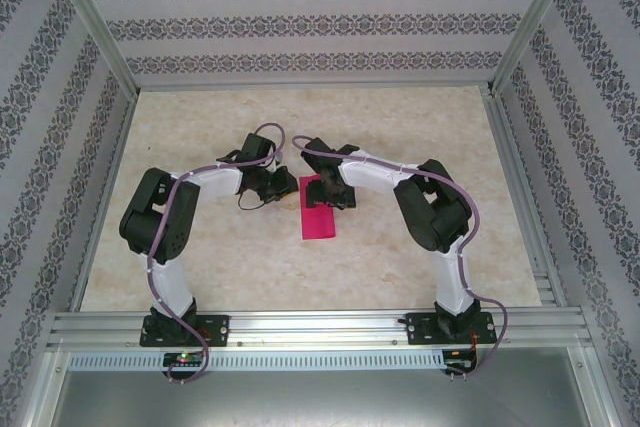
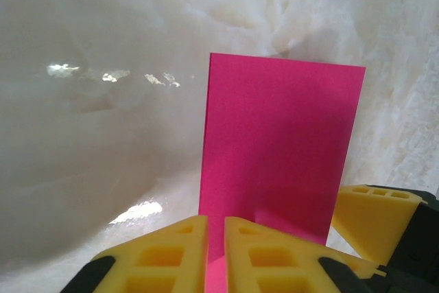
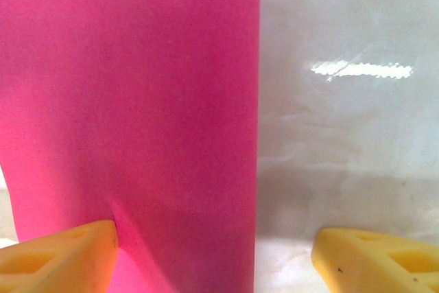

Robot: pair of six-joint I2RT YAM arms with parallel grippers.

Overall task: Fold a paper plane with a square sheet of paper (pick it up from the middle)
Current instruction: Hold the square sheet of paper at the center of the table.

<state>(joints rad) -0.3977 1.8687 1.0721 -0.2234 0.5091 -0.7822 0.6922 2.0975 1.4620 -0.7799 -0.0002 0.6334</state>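
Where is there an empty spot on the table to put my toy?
Bare: the far table strip below the back wall, and the near patch between the pink paper and front rail. Crowded: the middle, where left gripper and right gripper meet at the paper.

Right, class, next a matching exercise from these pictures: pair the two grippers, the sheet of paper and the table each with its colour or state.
Things:
1. left gripper
2. right gripper
3. sheet of paper
4. table

Colour or state:
A. pale and marbled
B. jaws wide apart
C. magenta-pink
D. jaws closed together on a paper edge

Pairs: 1-D, 2-B, 3-C, 4-A
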